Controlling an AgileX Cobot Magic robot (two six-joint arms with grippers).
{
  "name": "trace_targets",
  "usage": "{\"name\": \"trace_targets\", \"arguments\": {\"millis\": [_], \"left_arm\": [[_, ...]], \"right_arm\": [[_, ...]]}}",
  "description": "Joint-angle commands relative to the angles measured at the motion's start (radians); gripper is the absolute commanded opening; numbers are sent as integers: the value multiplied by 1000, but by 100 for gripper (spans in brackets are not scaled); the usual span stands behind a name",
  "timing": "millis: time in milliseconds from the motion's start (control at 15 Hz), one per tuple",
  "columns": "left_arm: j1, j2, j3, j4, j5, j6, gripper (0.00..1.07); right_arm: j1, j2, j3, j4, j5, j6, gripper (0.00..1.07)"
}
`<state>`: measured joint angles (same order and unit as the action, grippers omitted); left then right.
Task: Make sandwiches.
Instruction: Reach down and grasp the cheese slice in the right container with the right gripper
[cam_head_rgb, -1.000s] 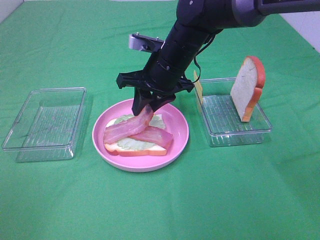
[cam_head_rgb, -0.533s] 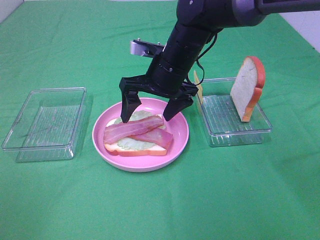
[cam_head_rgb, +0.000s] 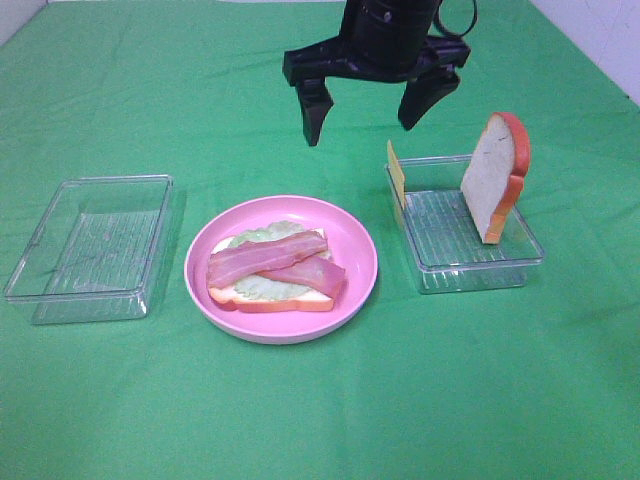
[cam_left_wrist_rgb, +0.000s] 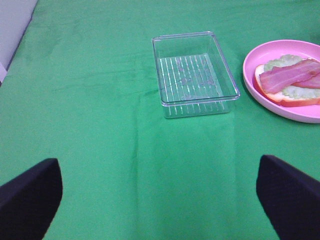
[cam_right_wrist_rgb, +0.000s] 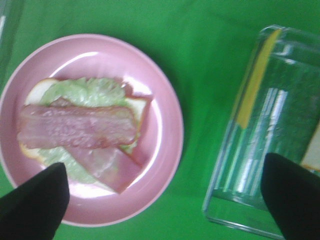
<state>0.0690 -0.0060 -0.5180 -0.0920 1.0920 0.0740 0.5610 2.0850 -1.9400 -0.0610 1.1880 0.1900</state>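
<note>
Green cloth (cam_head_rgb: 320, 420): bacon (cam_head_rgb: 265, 258) lies on the sandwich (cam_head_rgb: 270, 295); right gripper (cam_head_rgb: 362, 128) and left gripper (cam_left_wrist_rgb: 160, 200) gape empty; cheese slice (cam_head_rgb: 397, 175) likely next, needing an edge pinch.

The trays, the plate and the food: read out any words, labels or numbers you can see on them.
None: no words, labels or numbers show on the empty clear tray, the other tray, the bread slice, the pink plate, the sandwich or the right claw.
</note>
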Motion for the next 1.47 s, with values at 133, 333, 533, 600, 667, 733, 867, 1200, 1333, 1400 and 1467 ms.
{"name": "trace_targets", "arguments": {"millis": [133,333,533,600,667,733,867,1200,1333,1400,1467], "left_arm": [[-5,-15,2,-11,-14,-8,101],[-5,-15,2,-11,-14,-8,101],[-5,-15,2,-11,-14,-8,101],[-5,-15,2,-11,-14,-8,101],[-5,-15,2,-11,-14,-8,101],[-5,-15,2,-11,-14,-8,101],[-5,-15,2,-11,-14,-8,101],[-5,-15,2,-11,-14,-8,101],[-5,-15,2,-11,-14,-8,101],[-5,-15,2,-11,-14,-8,101],[-5,-15,2,-11,-14,-8,101]], "right_arm": [[-34,70,-110,-52,43,42,99],[-105,123,-160,35,45,42,99],[-153,170,-168,66,41,45,99],[-155,184,-168,67,37,51,99],[-155,191,-168,61,36,53,99],[-155,204,-168,61,27,54,99],[-155,249,-170,71,6,65,99],[-164,290,-170,61,-28,83,99],[-177,303,-170,74,-35,92,98],[-187,306,-170,81,-35,93,98],[-187,310,-170,90,-35,93,98]]}}
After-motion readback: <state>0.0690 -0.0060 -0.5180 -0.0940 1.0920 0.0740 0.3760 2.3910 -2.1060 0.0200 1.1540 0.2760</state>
